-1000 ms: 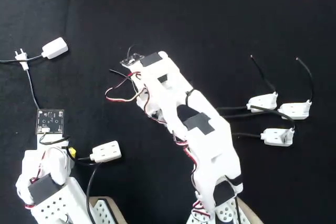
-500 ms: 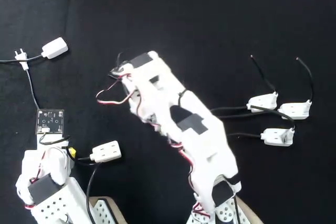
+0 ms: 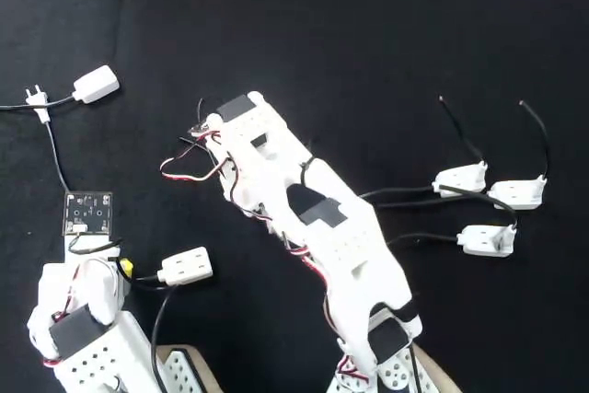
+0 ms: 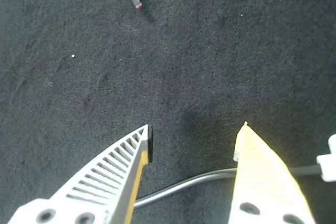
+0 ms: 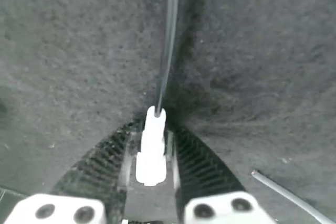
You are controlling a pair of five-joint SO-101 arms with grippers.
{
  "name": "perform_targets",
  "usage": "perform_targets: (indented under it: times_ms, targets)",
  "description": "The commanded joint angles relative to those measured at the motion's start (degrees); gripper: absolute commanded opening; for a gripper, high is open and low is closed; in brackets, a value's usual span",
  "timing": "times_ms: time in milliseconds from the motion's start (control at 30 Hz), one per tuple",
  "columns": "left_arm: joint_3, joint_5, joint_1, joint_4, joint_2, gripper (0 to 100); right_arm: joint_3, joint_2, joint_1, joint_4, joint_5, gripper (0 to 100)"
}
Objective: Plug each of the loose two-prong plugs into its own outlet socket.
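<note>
The right gripper [image 5: 152, 129] is clamped on a white plug [image 5: 151, 156], over the left middle of the table [image 3: 368, 43]. The left gripper [image 4: 195, 126] stands apart above a cable [image 4: 189, 182]. I would line the plug up with the socket [image 3: 186, 266] at the front edge, then push straight.

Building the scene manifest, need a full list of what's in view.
table cloth: 1, black, under everything
corded blocks: 3, white, clustered at right
outlet socket: 1, white, beside left arm
lone block: 1, white, far left
two-prong plug: 1, white, beside lone block
circuit board: 1, black, ahead of left arm
held plug: 1, white, in right gripper
black cable: 1, under left gripper
left arm: white, near-left corner
right arm: white, stretched across centre
left gripper: open
right gripper: shut on held plug
</note>
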Motion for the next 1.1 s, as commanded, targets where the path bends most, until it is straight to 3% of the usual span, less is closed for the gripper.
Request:
perform_targets:
  times_ms: [0, 233, 400, 600, 833, 933, 1067]
  targets:
    - [-0.13, -0.44, -0.04, 0.09, 0.35, 27, -2.42, -0.31, -0.26, 1.93, 0.79, 1.2]
    - [-0.13, -0.44, -0.04, 0.09, 0.35, 27, -1.01, 0.75, -0.26, 4.13, 5.1, 2.1]
    - [-0.13, -0.44, -0.04, 0.09, 0.35, 27, -0.48, 4.44, -0.26, 4.13, 5.27, 12.0]
    - [-0.13, -0.44, -0.04, 0.09, 0.35, 27, -0.75, 5.58, -0.53, 4.22, 5.19, 5.1]
    - [-0.13, -0.44, -0.04, 0.09, 0.35, 27, -0.4, 5.49, -0.53, 4.4, 4.92, 10.4]
    - [-0.13, -0.44, -0.04, 0.09, 0.35, 27, -1.45, 5.49, -0.7, 4.4, 4.92, 0.5]
    - [-0.13, -0.44, -0.04, 0.09, 0.35, 27, -4.62, 5.32, 0.88, 4.48, 4.04, 1.3]
